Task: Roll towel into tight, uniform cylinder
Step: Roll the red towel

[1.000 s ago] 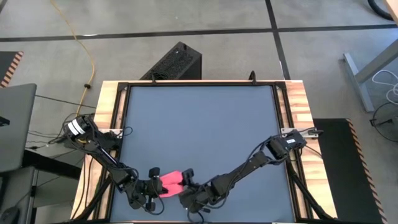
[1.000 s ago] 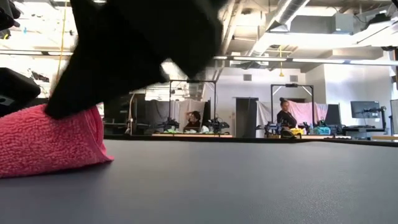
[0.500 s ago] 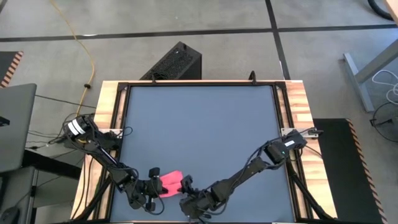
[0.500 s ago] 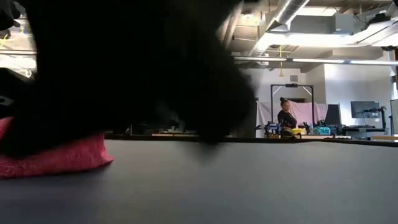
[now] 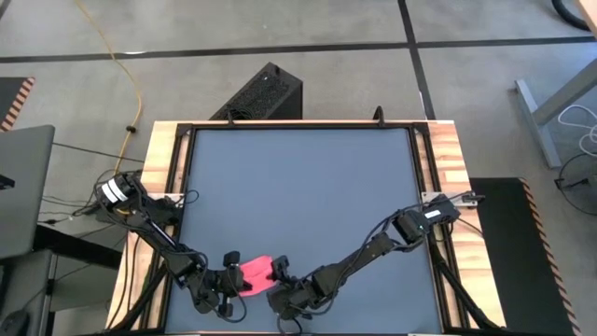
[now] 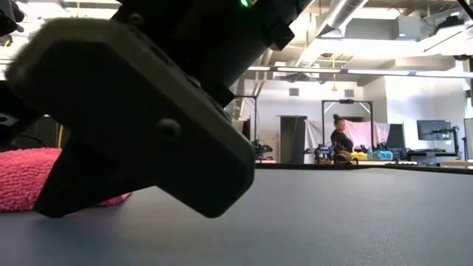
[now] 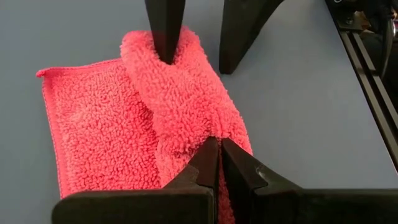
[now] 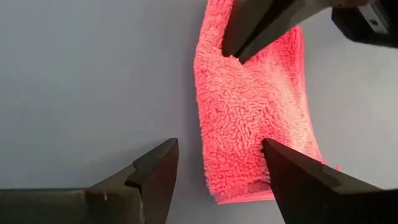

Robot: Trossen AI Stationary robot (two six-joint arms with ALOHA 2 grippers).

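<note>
- The left gripper (image 7: 216,163) has its 2 fingers pressed together, tips pinching one end of the towel (image 7: 155,112)'s rolled fold.
- The right gripper (image 8: 217,168) stands wide apart, 1 finger on the roll's other end, 1 on bare tabletop (image 5: 298,187).
- The towel is bright pink looped terry, part rolled, part flat, lying near the table's front edge.
- Both arms reach low and converge on it.

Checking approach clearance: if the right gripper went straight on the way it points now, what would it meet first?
Most likely the towel: one finger of the open right gripper already overlaps its near end. Past it, the shut left gripper pinches the far end. Depth is hard to judge.
</note>
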